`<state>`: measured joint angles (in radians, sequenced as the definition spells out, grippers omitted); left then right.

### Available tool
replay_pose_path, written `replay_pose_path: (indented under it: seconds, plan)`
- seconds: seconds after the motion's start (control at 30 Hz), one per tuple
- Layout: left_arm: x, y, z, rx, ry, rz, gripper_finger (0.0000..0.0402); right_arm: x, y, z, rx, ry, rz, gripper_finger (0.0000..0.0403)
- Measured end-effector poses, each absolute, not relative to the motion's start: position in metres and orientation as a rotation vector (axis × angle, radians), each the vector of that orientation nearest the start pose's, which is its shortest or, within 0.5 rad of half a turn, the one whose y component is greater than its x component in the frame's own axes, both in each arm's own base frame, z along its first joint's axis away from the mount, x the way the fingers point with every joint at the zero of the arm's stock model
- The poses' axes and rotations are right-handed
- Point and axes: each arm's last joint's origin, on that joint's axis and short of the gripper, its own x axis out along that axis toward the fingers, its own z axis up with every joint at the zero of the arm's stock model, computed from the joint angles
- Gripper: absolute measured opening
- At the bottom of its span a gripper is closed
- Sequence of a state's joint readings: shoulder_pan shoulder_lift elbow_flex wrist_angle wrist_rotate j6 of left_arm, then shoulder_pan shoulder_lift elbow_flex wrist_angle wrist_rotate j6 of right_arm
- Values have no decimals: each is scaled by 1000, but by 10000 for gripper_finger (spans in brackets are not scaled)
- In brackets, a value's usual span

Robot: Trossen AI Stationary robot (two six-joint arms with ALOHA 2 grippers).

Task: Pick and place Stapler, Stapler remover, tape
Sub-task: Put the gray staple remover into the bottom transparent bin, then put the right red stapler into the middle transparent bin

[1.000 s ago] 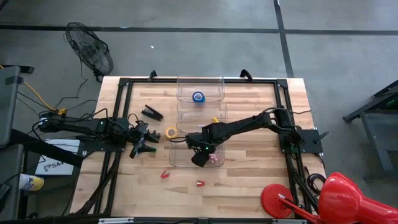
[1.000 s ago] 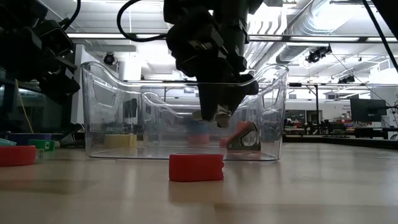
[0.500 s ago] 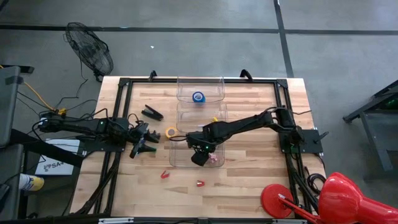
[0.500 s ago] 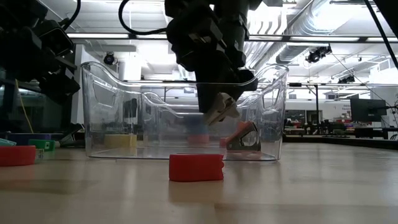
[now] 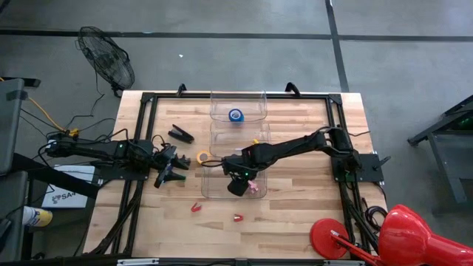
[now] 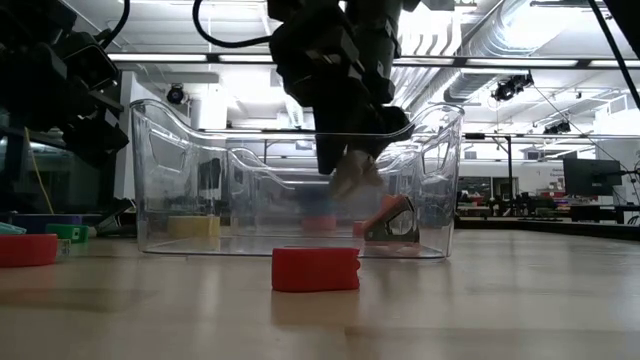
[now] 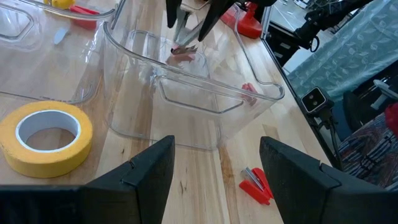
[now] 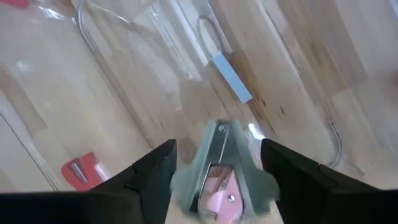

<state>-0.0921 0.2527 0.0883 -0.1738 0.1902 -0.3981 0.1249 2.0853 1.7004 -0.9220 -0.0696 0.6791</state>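
My right gripper (image 6: 350, 172) reaches down into the near clear bin (image 5: 205, 193) and is shut on a pink and grey stapler remover (image 8: 217, 171). Another reddish remover (image 6: 385, 215) lies on that bin's floor. My left gripper (image 7: 214, 155) is open and waits above the table, left of the bins. A yellow tape roll (image 7: 46, 134) lies flat just ahead of it. The black stapler (image 5: 181, 134) rests on the table farther back. A blue tape roll (image 5: 236, 115) sits in the far bin. Two red removers (image 5: 196, 207) (image 5: 238, 218) lie on the near table. My right gripper pinches the stapler remover between its two fingers, which lie against its grey metal sides (image 8: 194, 165). The fingers come from above, slanting down into the bin. The remover hangs at the fingertips (image 6: 350, 178), lifted clear of the bin floor.
Three clear bins stand in a row from near to far at the table's middle. The middle bin (image 5: 214, 140) holds small yellow and red items. The nearest red remover (image 6: 315, 268) lies in front of the near bin. Bare wood lies right of the bins.
My right gripper has risen a little inside the near bin and tipped its fingertips sideways, carrying the stapler remover with it. The left arm has kept still.
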Motion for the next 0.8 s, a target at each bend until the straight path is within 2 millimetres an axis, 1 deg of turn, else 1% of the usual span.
replay_pose_path:
  seconds: [0.23,0.33,0.37,0.47,0.57,0.67,0.8]
  plan:
    - [106,-15,157,-408,391,-208,231,422,55,204,522,1295,-281,269]
    - [106,-15,157,-408,391,-208,231,421,55,207,516,1291,-273,278]
    - [106,-15,157,-408,391,-208,231,420,56,211,511,1284,-267,279]
    - [106,-15,157,-408,391,-208,231,414,58,229,491,1241,-247,279]
    - [106,-15,157,-409,390,-209,231,405,65,248,433,1207,-193,279]
    - [106,-15,157,-408,391,-208,231,395,82,265,329,1175,-106,279]
    - [106,-15,157,-408,391,-208,231,382,107,280,195,1136,-24,279]
